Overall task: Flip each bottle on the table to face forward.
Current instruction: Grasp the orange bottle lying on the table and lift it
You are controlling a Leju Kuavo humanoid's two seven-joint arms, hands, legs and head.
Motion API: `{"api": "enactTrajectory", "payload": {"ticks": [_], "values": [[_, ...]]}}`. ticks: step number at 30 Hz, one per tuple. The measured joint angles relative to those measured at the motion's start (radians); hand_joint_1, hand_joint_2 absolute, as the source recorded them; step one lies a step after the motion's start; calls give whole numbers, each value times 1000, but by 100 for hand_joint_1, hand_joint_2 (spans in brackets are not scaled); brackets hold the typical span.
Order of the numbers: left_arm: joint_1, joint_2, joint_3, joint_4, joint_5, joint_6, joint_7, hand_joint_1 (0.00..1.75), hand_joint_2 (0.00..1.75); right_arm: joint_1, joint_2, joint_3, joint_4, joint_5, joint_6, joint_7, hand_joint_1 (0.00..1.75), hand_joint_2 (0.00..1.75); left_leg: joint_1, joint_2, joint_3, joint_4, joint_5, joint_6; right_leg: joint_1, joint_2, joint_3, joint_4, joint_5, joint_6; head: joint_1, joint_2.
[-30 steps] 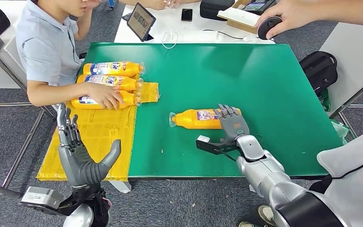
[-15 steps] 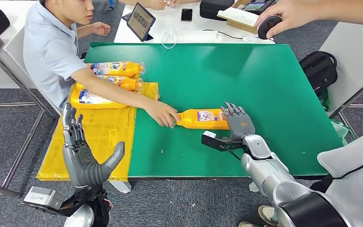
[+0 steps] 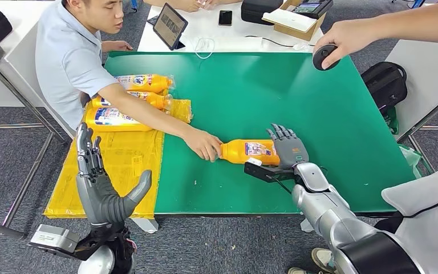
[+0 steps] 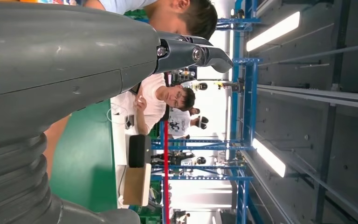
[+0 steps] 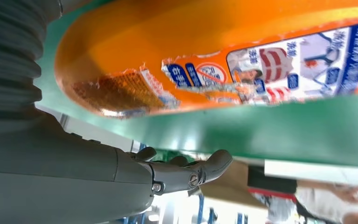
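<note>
On the green table: an orange bottle [image 3: 247, 151] is lying on its side near the middle, label up, its cap end pointing toward 9 o'clock and its base toward 3 o'clock.
Right hand: the right hand [image 3: 288, 149] is resting at the bottle's base end, its fingers [image 3: 281, 134] lying straight and slightly fanned toward 12 o'clock; whether they are pressing on the bottle I cannot tell. It is gripping nothing.
Right wrist view: the bottle [image 5: 223, 60] is sitting very close above the camera, its printed label showing, and the fingers are reaching out apart from it, closing on nothing.
Person's hand: a person seated at 10 o'clock is stretching an arm across the table, and that hand [image 3: 204, 144] is holding the bottle's cap end.
Left hand: the left hand [image 3: 100, 185] is hovering upright at 7 o'clock, over the near edge of the yellow sheet [image 3: 120, 165], with fingers [image 3: 86, 151] pointing up and apart and the thumb splayed out; it is holding nothing.
Left wrist view: the left hand's fingers [image 4: 191, 51] are showing extended against the room beyond.
Other bottles: three more orange bottles [image 3: 140, 84] are lying side by side at 10 o'clock, partly behind the person's arm, the nearest one on the yellow sheet.
Far side: at 1 o'clock another person's hand [image 3: 342, 39] is holding a dark round object [image 3: 324, 57] over the table edge.
</note>
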Motion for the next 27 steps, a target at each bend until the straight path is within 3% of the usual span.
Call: {"api": "enactTrajectory", "payload": {"ticks": [7,8,11,12,15,18,22,27], "values": [[0,0,-4,0,-1,10,0,0,175,5,0,-18,12,-5,42,24,0,175,0,0,0,0,0,0,0,0,0,0,0,0,0,0],[0,0,-4,0,-1,12,0,0,175,5,0,-19,13,-6,60,36,17,175,0,0,0,0,0,0,0,0,0,0,0,0,0,0],[0,0,-5,0,-4,24,0,0,175,0,0,-27,15,-19,168,102,146,175,0,0,1,0,0,0,0,0,0,0,0,0,0,0],[0,0,-5,0,-4,27,0,0,175,-3,-1,-32,16,-28,205,121,172,175,0,0,2,0,0,0,0,0,1,0,0,0,0,0],[0,1,-4,0,-3,26,0,0,175,-8,-12,-52,16,-53,260,139,175,175,0,-1,4,0,0,0,0,-1,2,-1,-1,0,0,0],[0,3,-4,0,-1,20,0,0,175,-3,-27,-75,16,-68,252,131,175,175,0,-1,5,0,0,0,0,-1,3,-1,-1,0,0,0],[0,3,-4,0,6,6,0,0,175,0,-39,-94,18,-70,251,111,175,175,0,-1,5,0,0,0,0,-1,4,-1,0,0,0,0],[-4,3,-4,6,22,-22,0,0,175,-1,-48,-103,20,-76,317,66,175,175,0,0,7,0,0,0,0,-1,6,-1,0,0,0,0]]}}
